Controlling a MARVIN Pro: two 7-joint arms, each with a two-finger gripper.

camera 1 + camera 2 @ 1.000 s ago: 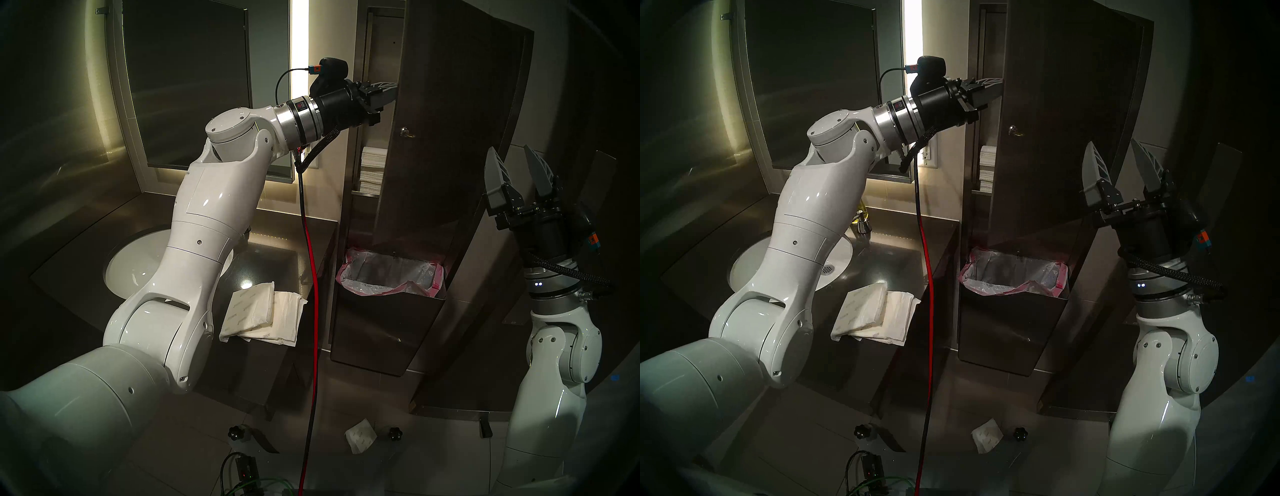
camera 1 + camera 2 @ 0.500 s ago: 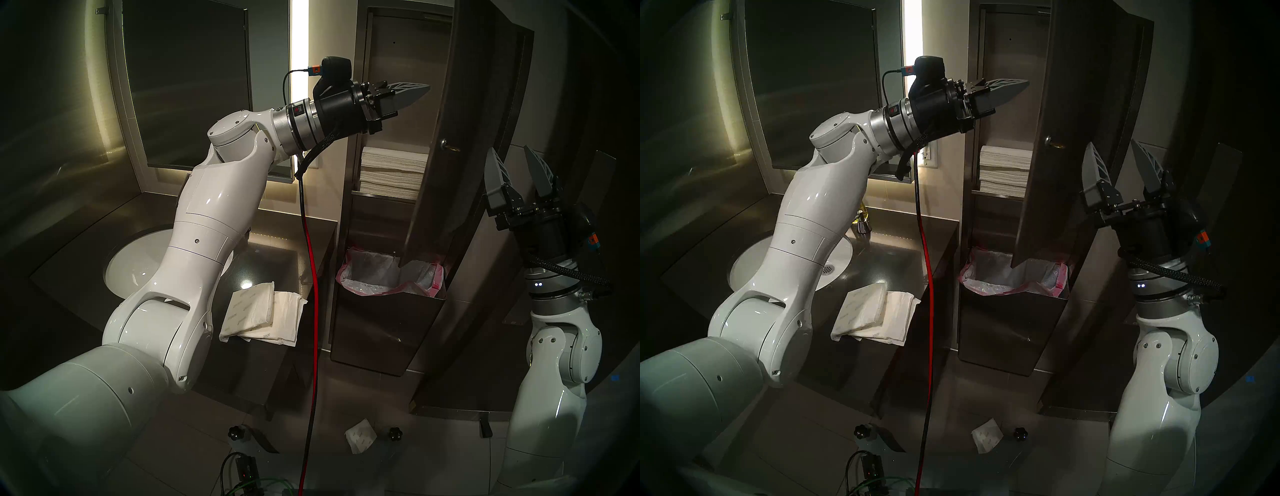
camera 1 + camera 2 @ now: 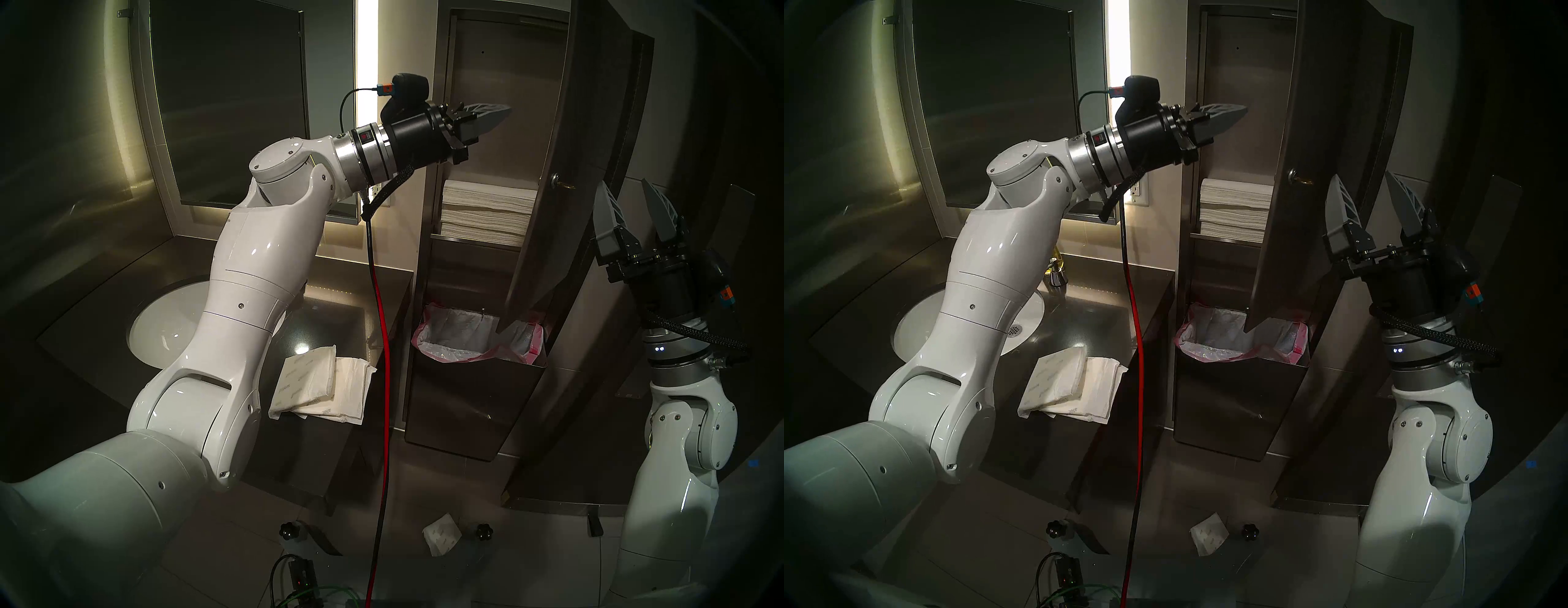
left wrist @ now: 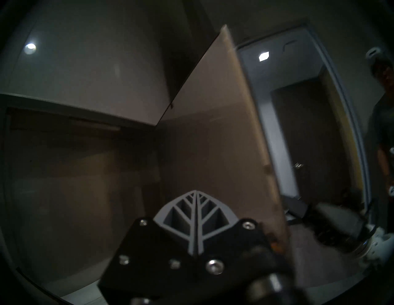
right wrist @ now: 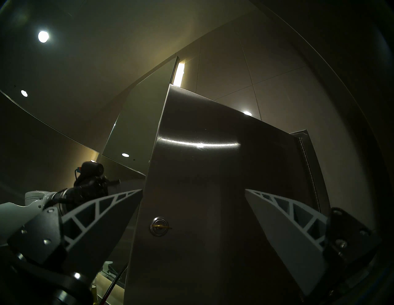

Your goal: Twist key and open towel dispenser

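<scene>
The towel dispenser (image 3: 479, 140) stands open above the bin (image 3: 471, 395), its door (image 3: 564, 178) swung right with one key (image 5: 160, 227) in the lock. Your left claw (image 3: 496, 118), pinched shut and empty, hangs inside the opening; swing it right and it could knock the door. Your right claw (image 3: 632, 212) gapes wide, empty, near the door. Two towel stacks inside, two packs at the counter's front right corner.
</scene>
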